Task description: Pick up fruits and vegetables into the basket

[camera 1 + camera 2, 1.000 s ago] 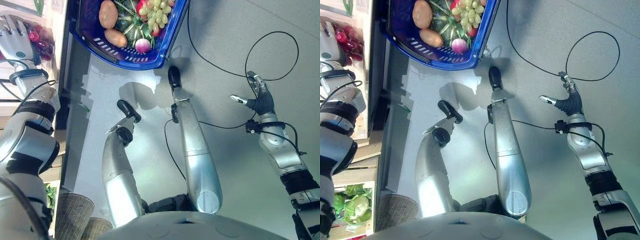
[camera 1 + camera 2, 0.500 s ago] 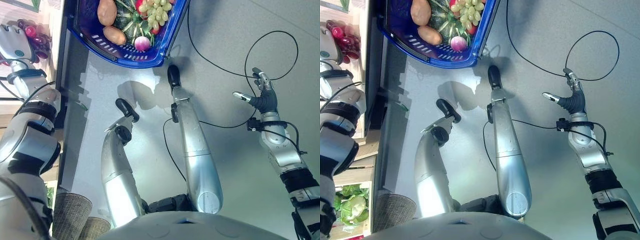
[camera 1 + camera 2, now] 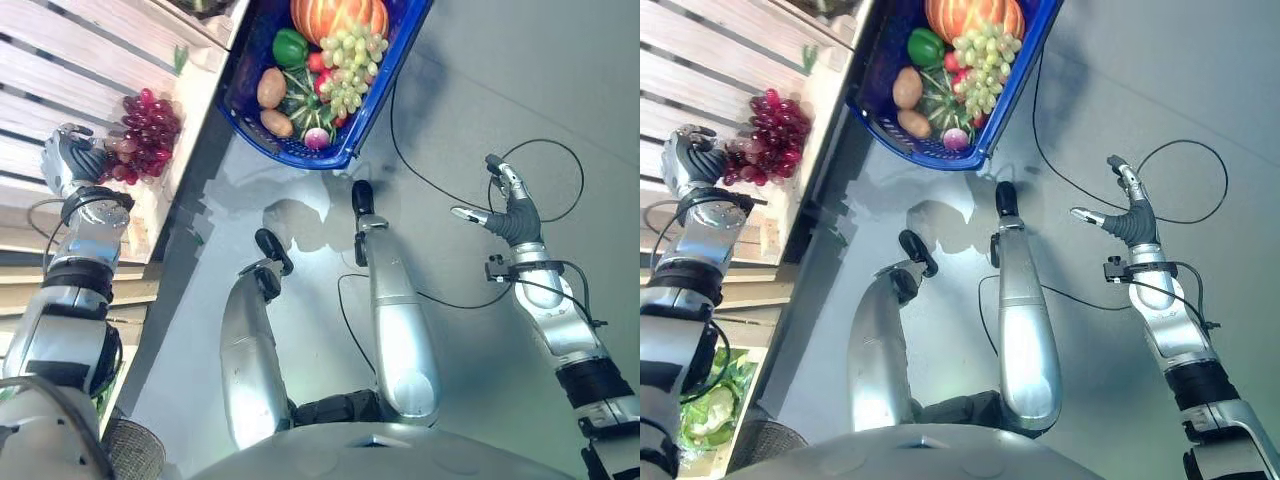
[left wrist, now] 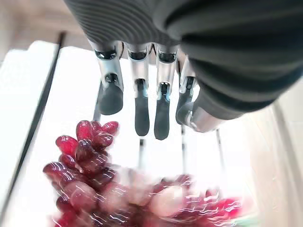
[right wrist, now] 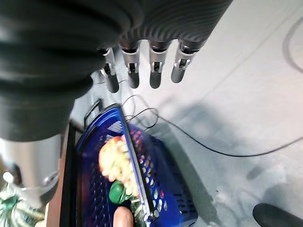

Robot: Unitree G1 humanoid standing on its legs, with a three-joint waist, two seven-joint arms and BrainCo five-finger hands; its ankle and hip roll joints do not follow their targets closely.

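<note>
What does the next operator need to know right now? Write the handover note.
Left hand: mostly closed, fingers curled, right beside the red grapes on the wooden slatted shelf; not gripping yet.
Right hand: open, idle over the floor.
Blue basket on the floor already holds a pumpkin, green grapes, green pepper, potatoes and a radish.
Left: grasp the red grapes, move them into the basket.

Slatted wooden shelf at upper left, over grey floor. Woven bin at lower left, beside the shelf's foot.
</note>
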